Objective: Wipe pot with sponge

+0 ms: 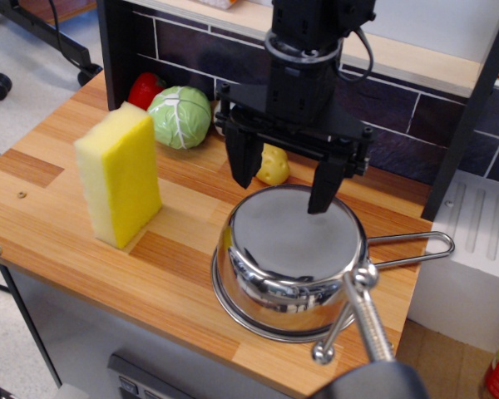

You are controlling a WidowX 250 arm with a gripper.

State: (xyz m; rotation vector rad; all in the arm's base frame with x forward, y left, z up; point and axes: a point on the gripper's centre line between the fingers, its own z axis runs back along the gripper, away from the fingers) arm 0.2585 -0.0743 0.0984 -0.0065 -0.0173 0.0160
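Bright colours on a striped wooden counter, against dark tile.

The thick rectangular foam sponge (119,174) is bright yellow on its broad face with a paler yellow edge. The round stainless-steel saucepan (289,264) is silvery and mirror-like, as is its wire-loop handle (412,249). The butcher-block wooden countertop (83,249) alternates light tan and reddish-brown planks. The robot gripper (284,181) is matte black. Behind sit a pale green round cabbage (180,116) with whitish veins, a glossy red vegetable (145,89) and a small pale yellow potato (274,166). The tiled wall (399,116) is dark purple-black with lighter grout lines.
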